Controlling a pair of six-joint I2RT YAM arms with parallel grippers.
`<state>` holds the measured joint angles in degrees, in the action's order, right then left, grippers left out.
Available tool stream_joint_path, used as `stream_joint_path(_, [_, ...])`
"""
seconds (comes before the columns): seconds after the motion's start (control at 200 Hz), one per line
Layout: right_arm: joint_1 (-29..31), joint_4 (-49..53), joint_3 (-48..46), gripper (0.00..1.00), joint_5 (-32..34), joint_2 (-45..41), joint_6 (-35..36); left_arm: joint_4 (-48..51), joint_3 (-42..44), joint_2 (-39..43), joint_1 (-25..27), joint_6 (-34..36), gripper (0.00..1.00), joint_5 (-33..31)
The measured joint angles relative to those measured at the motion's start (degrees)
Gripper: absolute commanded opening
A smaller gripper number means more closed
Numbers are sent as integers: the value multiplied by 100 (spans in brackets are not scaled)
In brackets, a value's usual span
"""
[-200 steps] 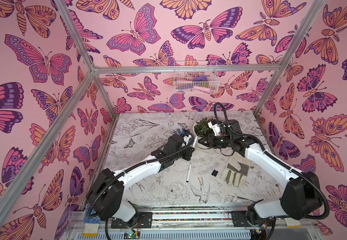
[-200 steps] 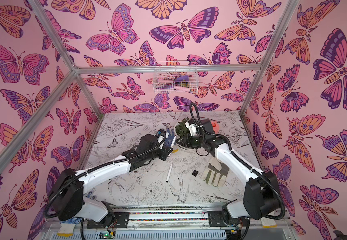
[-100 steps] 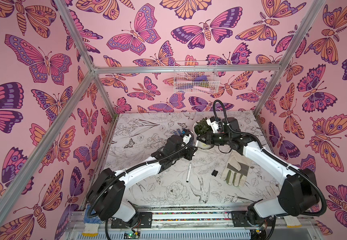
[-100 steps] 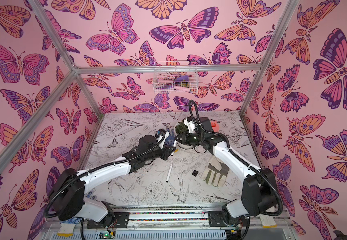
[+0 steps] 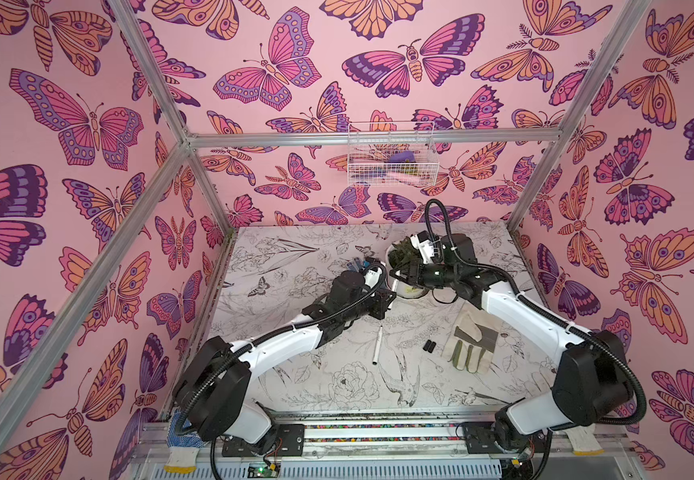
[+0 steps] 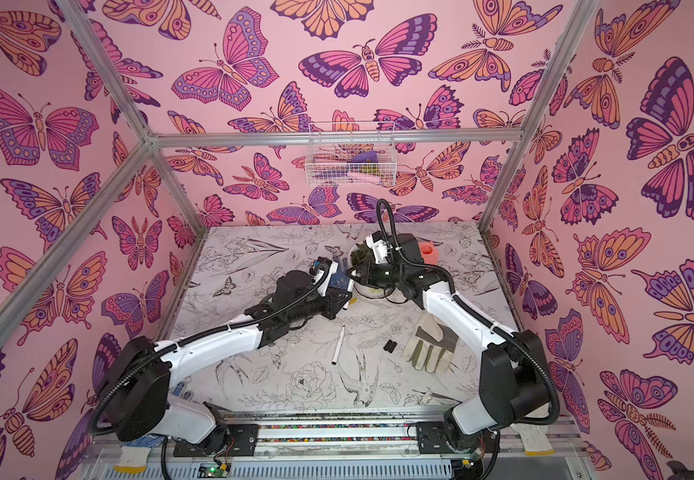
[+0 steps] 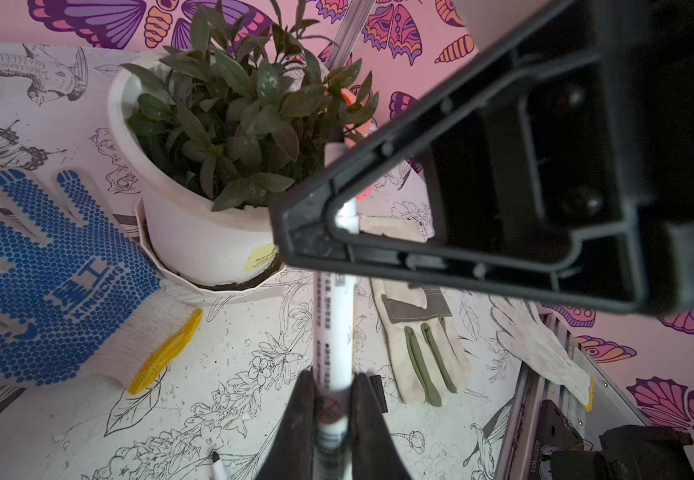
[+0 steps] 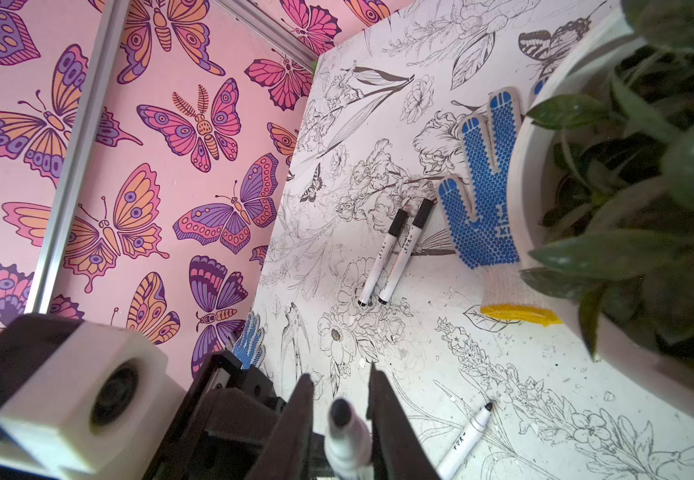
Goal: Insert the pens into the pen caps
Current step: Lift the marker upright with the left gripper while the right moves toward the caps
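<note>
Clamping pen (image 7: 334, 324) in left fingers (image 7: 297, 419), long axis aimed into right fingers (image 8: 382, 428) straddling dark end; cannot tell whether gripped.

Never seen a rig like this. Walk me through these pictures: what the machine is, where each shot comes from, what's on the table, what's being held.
This is a two-armed robot: the left arm and right arm are mounted at the near edge of a printed table, each ending in a two-fingered gripper. Two pictures look down on the whole scene from overhead; the other two come from cameras on the wrists. The left gripper is shut on a white pen. The right gripper has its jaws either side of what looks like that pen's other end; whether they squeeze it, I cannot tell. On the table lie a loose uncapped pen, two black caps, two capped pens, a potted plant, a blue-dotted glove and a pale work glove.
</note>
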<state>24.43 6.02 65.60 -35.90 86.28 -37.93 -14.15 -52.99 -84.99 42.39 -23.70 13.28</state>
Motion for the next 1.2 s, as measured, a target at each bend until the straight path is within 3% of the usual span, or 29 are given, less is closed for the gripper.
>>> stream_joint_path(0.1, [4, -63, -22, 25, -28, 0, -9, -83, 0, 0, 0, -26, 0, 2])
stream_joint_path(0.285, [-26, -70, -70, 4, 44, 7, 9, -160, 0, 7, -2, -76, 0, 4])
stream_joint_path(0.376, [-26, -74, -79, 2, 37, 7, 2, -175, 15, 7, 0, -81, 0, 4])
stream_joint_path(0.441, [-28, -74, -79, 2, 26, 7, 0, -186, 15, 7, 0, -79, 12, 24])
stream_joint_path(0.506, [-28, -74, -79, 1, 20, 7, -4, -190, 15, 7, -2, -79, 32, 42])
stream_joint_path(0.636, [11, -76, -79, 1, -131, 7, -48, -234, 4, 0, 4, -39, 40, 153])
stream_joint_path(0.962, [33, -59, -92, 0, -192, -37, -37, -195, -144, -149, -24, 42, 22, 317])
stream_joint_path(1.102, [33, -28, -96, 0, -190, -57, 2, -129, -153, -151, -70, 76, 2, 339])
stream_joint_path(1.142, [33, -9, -96, 5, -190, -57, 20, -118, -153, -151, -70, 57, 0, 361])
stream_joint_path(1.202, [33, 33, -96, 29, -188, -61, 46, -105, -153, -155, -70, 50, 0, 374])
